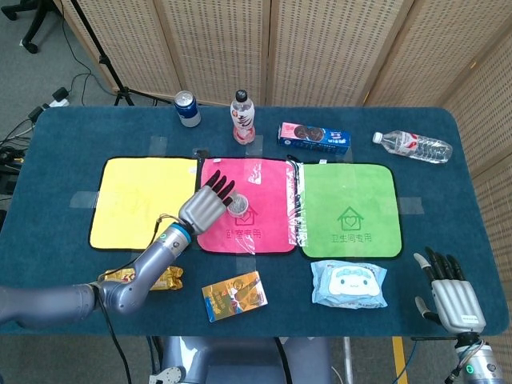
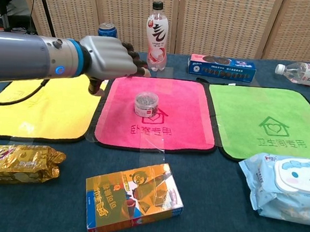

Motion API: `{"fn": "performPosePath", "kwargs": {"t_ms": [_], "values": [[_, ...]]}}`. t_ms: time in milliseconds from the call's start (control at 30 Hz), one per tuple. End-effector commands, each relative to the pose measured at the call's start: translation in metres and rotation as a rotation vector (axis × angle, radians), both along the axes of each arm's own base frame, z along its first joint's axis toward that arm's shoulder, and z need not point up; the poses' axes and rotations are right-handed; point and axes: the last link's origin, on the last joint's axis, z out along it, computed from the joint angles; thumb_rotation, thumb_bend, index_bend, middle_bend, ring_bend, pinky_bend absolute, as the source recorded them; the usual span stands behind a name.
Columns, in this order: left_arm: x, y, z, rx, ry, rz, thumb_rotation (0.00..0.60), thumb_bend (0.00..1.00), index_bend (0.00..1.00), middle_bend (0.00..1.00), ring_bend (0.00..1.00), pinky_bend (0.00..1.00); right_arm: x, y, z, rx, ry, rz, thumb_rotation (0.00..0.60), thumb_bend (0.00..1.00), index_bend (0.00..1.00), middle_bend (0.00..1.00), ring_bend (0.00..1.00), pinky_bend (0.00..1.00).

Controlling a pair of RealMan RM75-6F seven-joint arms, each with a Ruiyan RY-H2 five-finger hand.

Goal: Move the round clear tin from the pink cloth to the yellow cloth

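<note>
Blue cloth covers the table (image 1: 48, 136), where a yellow cloth (image 1: 128, 192) and a pink cloth (image 1: 256, 180) lie side by side. Over their shared edge hovers the left hand (image 1: 210, 206) — fingers spread, holding nothing — just left of the round clear tin (image 1: 238, 206), which stands mid-pink. Right hand (image 1: 453, 298) hovers spread at the table's near corner.

We're seeing 3 cloths: yellow cloth (image 1: 142, 201), pink cloth (image 1: 254, 214), green cloth (image 1: 349, 210). 2 bottles: pink-label bottle (image 1: 242, 117), clear water bottle (image 1: 412, 146). 1 can (image 1: 187, 108), 1 round clear tin (image 1: 238, 206), 2 boxes: blue cookie box (image 1: 314, 138), yellow snack box (image 1: 234, 294). 1 wipes pack (image 1: 349, 282), 1 gold snack bag (image 2: 17, 162).
</note>
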Motion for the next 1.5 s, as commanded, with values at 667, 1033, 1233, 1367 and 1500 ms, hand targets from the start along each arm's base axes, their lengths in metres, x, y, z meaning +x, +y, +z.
{"fn": "performPosePath", "kwargs": {"t_ms": [667, 1033, 1233, 1367, 1500], "values": [[0.041, 0.004, -0.071, -0.173, -0.011, 0.081, 0.600, 0.31, 0.00, 0.00, 0.00, 0.00, -0.015, -0.003, 0.009, -0.031, -0.029, -0.048, 0.600, 0.41, 0.05, 0.00, 0.00, 0.01], [0.019, 0.004, -0.059, -0.161, 0.024, 0.123, 0.600, 0.31, 0.00, 0.00, 0.00, 0.00, -0.013, -0.002, 0.005, -0.021, -0.018, -0.035, 0.600, 0.41, 0.05, 0.00, 0.00, 0.01], [0.003, 0.002, -0.048, -0.148, 0.054, 0.141, 0.600, 0.31, 0.00, 0.00, 0.00, 0.00, -0.011, -0.001, 0.003, -0.020, -0.011, -0.027, 0.600, 0.41, 0.05, 0.00, 0.00, 0.01], [-0.006, 0.002, -0.042, -0.133, 0.070, 0.156, 0.600, 0.32, 0.00, 0.00, 0.00, 0.00, -0.009, 0.000, 0.001, -0.015, -0.006, -0.020, 0.600, 0.41, 0.05, 0.00, 0.00, 0.01], [-0.012, -0.001, -0.035, -0.128, 0.080, 0.156, 0.600, 0.32, 0.00, 0.00, 0.00, 0.00, -0.007, 0.000, -0.001, -0.009, 0.001, -0.012, 0.600, 0.41, 0.05, 0.00, 0.00, 0.01]]}}
